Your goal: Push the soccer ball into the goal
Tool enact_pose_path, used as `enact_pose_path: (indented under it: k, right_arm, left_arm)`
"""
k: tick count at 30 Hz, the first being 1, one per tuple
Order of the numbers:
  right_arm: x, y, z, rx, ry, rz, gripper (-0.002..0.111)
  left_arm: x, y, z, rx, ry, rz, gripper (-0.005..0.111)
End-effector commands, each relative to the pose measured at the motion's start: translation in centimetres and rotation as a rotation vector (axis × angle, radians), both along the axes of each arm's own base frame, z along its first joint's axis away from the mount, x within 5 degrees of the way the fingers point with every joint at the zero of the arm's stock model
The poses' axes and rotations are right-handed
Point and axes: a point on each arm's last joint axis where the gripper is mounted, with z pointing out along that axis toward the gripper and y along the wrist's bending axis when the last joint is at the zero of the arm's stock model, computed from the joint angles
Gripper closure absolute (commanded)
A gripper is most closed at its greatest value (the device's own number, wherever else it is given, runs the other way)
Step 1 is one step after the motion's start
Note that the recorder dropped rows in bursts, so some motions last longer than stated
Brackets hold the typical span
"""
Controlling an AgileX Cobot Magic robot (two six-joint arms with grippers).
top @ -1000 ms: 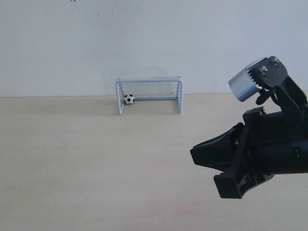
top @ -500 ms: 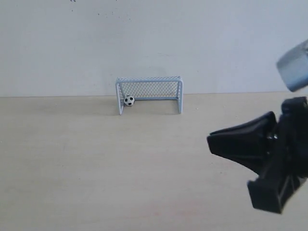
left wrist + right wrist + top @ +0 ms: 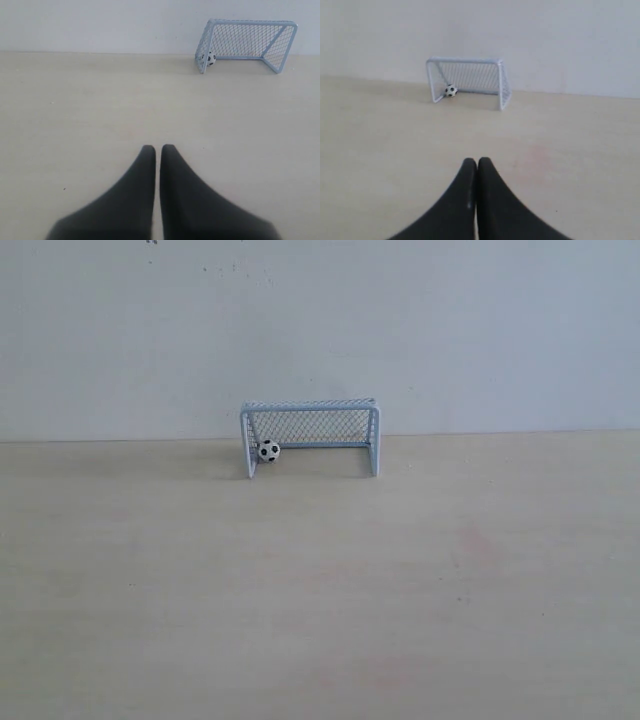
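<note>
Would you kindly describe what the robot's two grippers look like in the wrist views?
Both the left gripper and right gripper have matte black fingers, broad at the base and tapering to narrow rounded tips. No cables or markings show.

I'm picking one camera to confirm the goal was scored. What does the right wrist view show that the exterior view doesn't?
Only the right wrist view: the right tool, its two black fingers shut together, with the goal seen at a slant beyond it. Only the exterior view: the goal head-on, no tool or arm in frame, and a few dark specks high on the wall. Both: the ball resting inside the goal beside one front post, on the pale table that meets the wall.
</note>
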Motion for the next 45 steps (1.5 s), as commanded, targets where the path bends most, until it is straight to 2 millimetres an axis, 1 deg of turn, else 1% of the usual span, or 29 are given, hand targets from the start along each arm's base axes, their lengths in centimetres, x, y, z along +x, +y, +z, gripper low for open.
enact_pose_path:
  k: [1,3,9,20,26,28,30,33,35,41,45]
  right_arm:
    - [-0.8,-0.9,0.4,0.116,-0.103,-0.082,0.109]
    - [-1.2,-1.0,0.6,0.127,-0.140,-0.076,0.109]
    - [-1.0,-1.5,0.8,0.107,-0.163,-0.142,0.109]
    - [-0.9,-1.8,0.8,0.163,-0.153,-0.172,0.109]
    - [-1.0,-1.6,0.5,-0.045,-0.189,-0.150,0.109]
    - [-0.9,-1.7,0.4,-0.025,-0.173,-0.164,0.109]
    - [-0.9,-2.0,-0.2,-0.016,-0.100,-0.194,0.109]
    - [-0.9,-2.5,-1.6,-0.078,0.054,-0.244,0.109]
    - [-1.0,-2.7,-2.2,-0.098,0.111,-0.262,0.109]
    - [-1.0,-2.8,-2.2,-0.125,0.109,-0.259,0.109]
    - [-1.0,-3.2,-2.2,-0.118,0.116,-0.339,0.109]
  left_arm:
    - [0.0,0.0,-0.1,0.001,0.001,0.000,0.102]
    - [0.0,0.0,-0.1,0.001,0.001,0.000,0.102]
    - [0.0,0.0,-0.1,0.001,0.001,0.000,0.102]
    - [0.0,0.0,-0.1,0.001,0.001,0.000,0.102]
    - [0.0,0.0,-0.1,0.001,0.001,0.000,0.102]
    - [0.0,0.0,-0.1,0.001,0.001,0.000,0.102]
    - [0.0,0.0,-0.1,0.001,0.001,0.000,0.102]
    - [0.0,0.0,-0.1,0.001,0.001,0.000,0.102]
    - [0.0,0.0,-0.1,0.001,0.001,0.000,0.102]
    - [0.0,0.0,-0.1,0.001,0.001,0.000,0.102]
    - [0.0,0.0,-0.1,0.001,0.001,0.000,0.102]
